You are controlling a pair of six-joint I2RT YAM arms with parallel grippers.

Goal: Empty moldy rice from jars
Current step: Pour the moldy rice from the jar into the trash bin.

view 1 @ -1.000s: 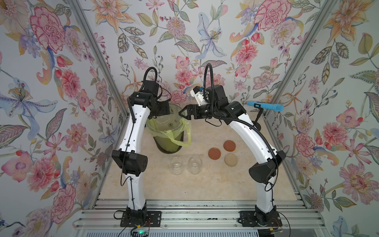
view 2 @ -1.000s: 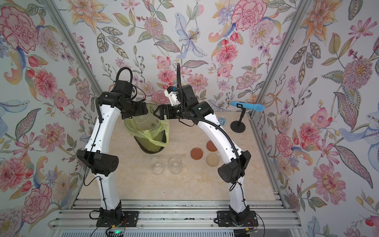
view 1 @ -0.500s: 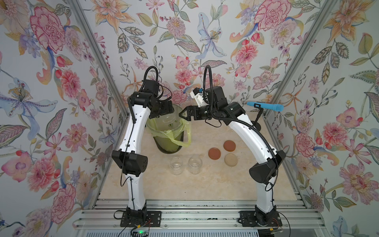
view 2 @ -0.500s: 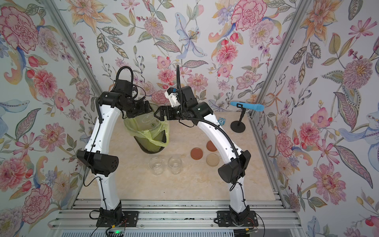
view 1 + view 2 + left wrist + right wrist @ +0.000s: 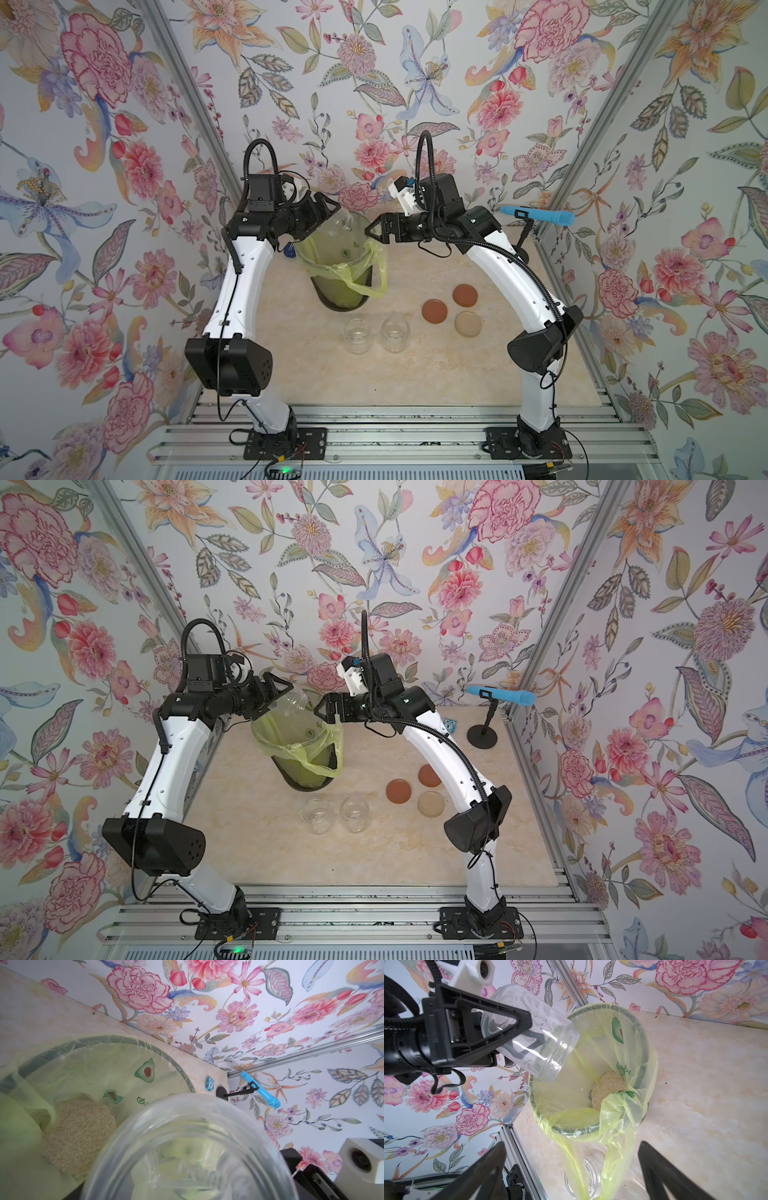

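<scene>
We see one jar (image 5: 550,1043) pinched by the left end effector (image 5: 326,216) over the bin (image 5: 646,1057) (rice (image 5: 606,1088) lies inside), two empty jars (image 5: 356,334) (image 5: 395,332) and three lids (image 5: 434,311) (image 5: 464,295) (image 5: 468,323) near it; the right end effector (image 5: 372,230) is spread.

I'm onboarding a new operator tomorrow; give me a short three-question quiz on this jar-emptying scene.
1. True or false: the left gripper holds a clear glass jar tilted, mouth down, over the green bin with yellow-green plastic liner.
2. How many round lids lie on the beige marbled tabletop? A two, B three, C four.
3. Fill in: the off-white grainy rice lies inside the ____.
Key: 1 true; 2 B; 3 bin.
</scene>
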